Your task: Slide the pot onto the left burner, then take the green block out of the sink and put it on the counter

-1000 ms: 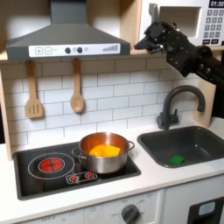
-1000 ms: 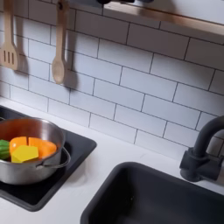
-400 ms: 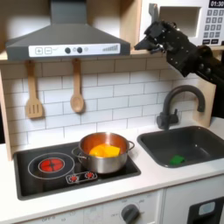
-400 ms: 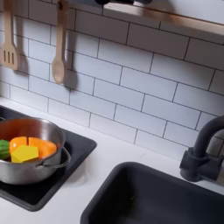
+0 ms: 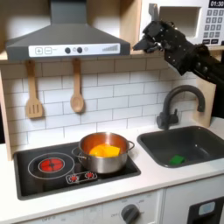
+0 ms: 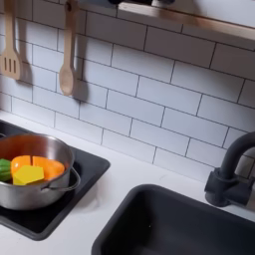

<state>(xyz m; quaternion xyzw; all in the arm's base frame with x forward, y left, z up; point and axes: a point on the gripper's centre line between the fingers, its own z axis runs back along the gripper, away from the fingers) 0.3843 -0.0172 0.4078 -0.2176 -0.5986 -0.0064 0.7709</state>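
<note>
The steel pot [image 5: 105,153] with orange-yellow pieces inside sits on the right burner of the black cooktop [image 5: 35,179] in the first exterior view; the second exterior view shows the pot [image 6: 30,181] at its left edge. A small green block [image 5: 178,160] lies in the dark grey sink [image 5: 206,133], near the front. The sink [image 6: 184,224] is at the lower right of the second exterior view. My gripper [image 5: 146,39] hangs high above the counter [image 5: 153,179], up by the shelf, far from pot and block, its fingers well apart and holding nothing.
A red-ringed left burner [image 5: 51,164] lies bare beside the pot. A dark arched faucet [image 5: 179,103] stands behind the sink. Two wooden utensils [image 5: 77,87] hang on the tiled wall under the grey hood [image 5: 66,39]. A microwave [image 5: 210,22] sits at top right.
The arm has shifted a little to the left near the shelf. Pot and block have not moved.
</note>
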